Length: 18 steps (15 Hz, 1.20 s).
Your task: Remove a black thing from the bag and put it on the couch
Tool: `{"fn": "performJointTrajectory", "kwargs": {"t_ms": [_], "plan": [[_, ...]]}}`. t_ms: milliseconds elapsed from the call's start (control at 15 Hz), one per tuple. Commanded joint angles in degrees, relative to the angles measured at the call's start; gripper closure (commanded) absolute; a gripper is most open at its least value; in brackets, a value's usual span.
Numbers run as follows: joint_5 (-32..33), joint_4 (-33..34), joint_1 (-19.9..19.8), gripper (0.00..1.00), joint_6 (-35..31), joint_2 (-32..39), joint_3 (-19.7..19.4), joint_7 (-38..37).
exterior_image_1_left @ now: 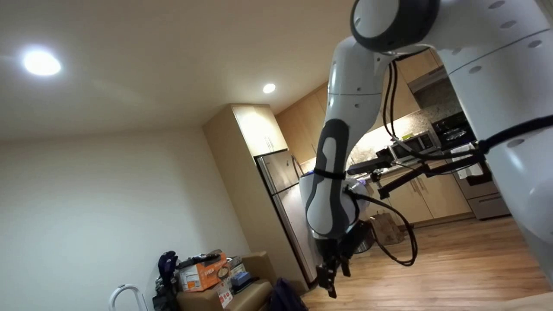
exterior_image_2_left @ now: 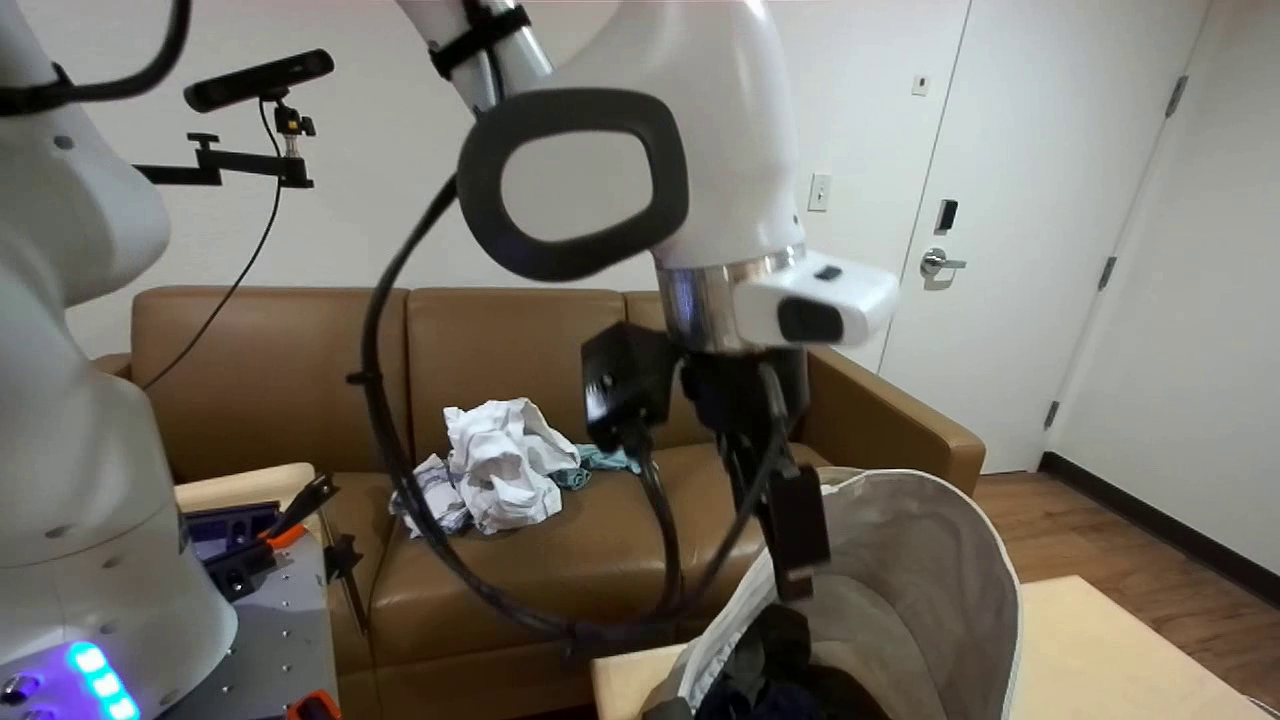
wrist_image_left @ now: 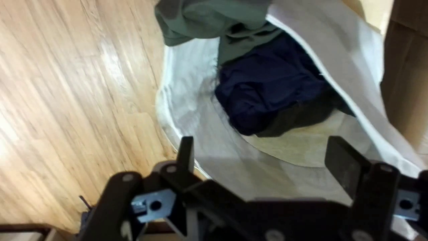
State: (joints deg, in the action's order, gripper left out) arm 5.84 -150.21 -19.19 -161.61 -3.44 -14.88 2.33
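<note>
The light fabric bag (exterior_image_2_left: 940,560) stands open on a pale wooden surface in an exterior view; its inner wall (wrist_image_left: 204,110) shows in the wrist view. Inside lie a dark navy cloth (wrist_image_left: 264,87) and a very dark cloth (wrist_image_left: 294,118) under it. The dark heap (exterior_image_2_left: 775,680) also shows in that exterior view. I cannot tell which is the black thing. My gripper (wrist_image_left: 260,144) is open and empty above the bag, the clothes ahead of its fingers. It also shows in both exterior views (exterior_image_1_left: 339,280) (exterior_image_2_left: 795,550). The brown couch (exterior_image_2_left: 560,570) stands behind the arm.
A crumpled white cloth (exterior_image_2_left: 505,465) and a teal cloth (exterior_image_2_left: 605,458) lie on the couch seat. A grey-green cloth (wrist_image_left: 214,20) hangs over the bag's rim. A metal plate with tools (exterior_image_2_left: 280,620) is by the robot base. An orange box (exterior_image_1_left: 207,272) stands among clutter.
</note>
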Motion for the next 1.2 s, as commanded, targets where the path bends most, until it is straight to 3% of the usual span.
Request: {"fn": "performJointTrajectory", "kwargs": {"t_ms": [0, 67, 133, 267, 467, 667, 800, 1133], "plan": [[-2.8, 10.5, -1.4, 0.0, 5.7, 14.8, -3.2, 1.8], [-6.7, 13.2, -2.2, 0.0, 8.2, 18.5, -3.1, 4.8], [-2.3, 6.9, -0.9, 0.0, 4.6, 10.7, -3.9, 1.2], [-4.9, 10.9, -1.6, 0.0, 6.5, 16.5, -3.8, 2.8], [-5.3, 12.8, -1.6, 0.0, 6.7, 19.1, -3.6, 2.8], [-11.9, 18.2, -4.6, 0.0, 10.8, 23.9, 3.0, 12.9], [-13.0, 24.7, -4.1, 0.0, 13.8, 30.3, 5.6, 15.8], [-1.1, 41.7, 2.1, 0.0, 18.1, 47.4, 1.7, 8.0]]}}
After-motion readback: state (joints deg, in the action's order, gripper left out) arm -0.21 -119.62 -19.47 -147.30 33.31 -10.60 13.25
